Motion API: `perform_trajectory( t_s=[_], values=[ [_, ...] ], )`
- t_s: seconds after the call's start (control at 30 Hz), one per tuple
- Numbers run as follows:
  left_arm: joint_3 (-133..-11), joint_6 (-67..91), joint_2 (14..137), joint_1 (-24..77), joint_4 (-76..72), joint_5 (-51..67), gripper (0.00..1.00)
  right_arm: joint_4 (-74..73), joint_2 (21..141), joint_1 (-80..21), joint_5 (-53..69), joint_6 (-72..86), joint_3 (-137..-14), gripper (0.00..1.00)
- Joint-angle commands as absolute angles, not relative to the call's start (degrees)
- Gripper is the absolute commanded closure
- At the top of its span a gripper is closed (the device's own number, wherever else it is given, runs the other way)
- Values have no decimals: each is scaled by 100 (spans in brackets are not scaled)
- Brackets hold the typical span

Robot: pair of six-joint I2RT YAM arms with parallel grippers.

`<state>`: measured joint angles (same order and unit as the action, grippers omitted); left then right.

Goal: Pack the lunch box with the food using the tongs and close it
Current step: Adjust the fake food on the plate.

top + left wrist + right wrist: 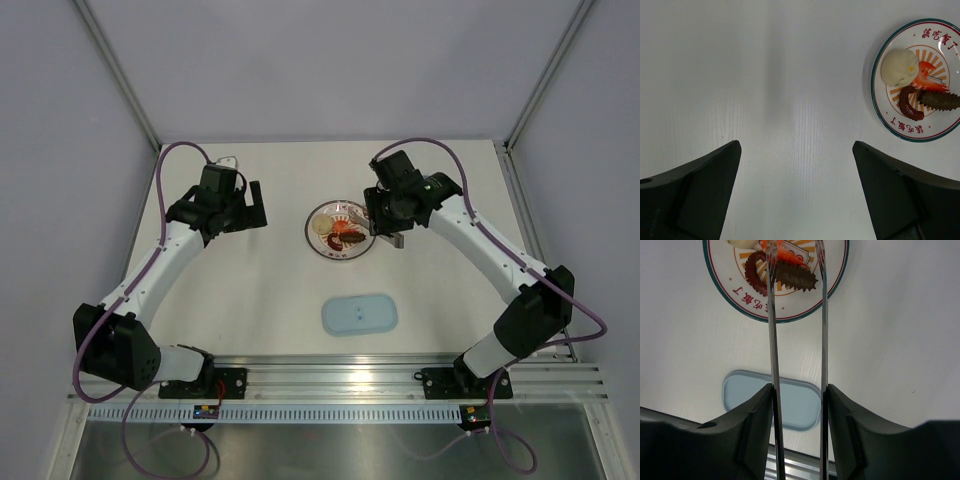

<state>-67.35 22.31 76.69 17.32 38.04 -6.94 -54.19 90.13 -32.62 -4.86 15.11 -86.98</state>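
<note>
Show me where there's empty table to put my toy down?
Bare table: between the open left gripper and the round white sunburst plate; between that plate and the flat pale-blue plastic lid; along the far edge behind the plate. Crowded: the plate itself, where the right gripper holds slim silvery metal tongs over the food.

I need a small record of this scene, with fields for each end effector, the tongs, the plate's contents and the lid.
left end effector: open, empty, over bare table
right end effector: shut on long slim silvery metal tongs
tongs tips: above the round white plate with orange sunburst
food on plate: red-orange piece, dark brown spiky piece, dark red curl, pale round bun
flat pale-blue rounded-oblong lid: on the table, between plate and arm bases
</note>
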Motion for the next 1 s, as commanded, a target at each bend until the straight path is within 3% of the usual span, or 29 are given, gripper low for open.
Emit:
perform_trajectory(
  t_s=[0.0, 0.97],
  values=[
    [-6855, 2188, 7699, 1723, 3744, -809, 1, -5422, 8754, -3445, -141, 1134, -8561, 48],
    [-6873, 2285, 7638, 1731, 3779, -721, 1, -5827, 9623, -3709, -993, 510, -8789, 49]
  ],
)
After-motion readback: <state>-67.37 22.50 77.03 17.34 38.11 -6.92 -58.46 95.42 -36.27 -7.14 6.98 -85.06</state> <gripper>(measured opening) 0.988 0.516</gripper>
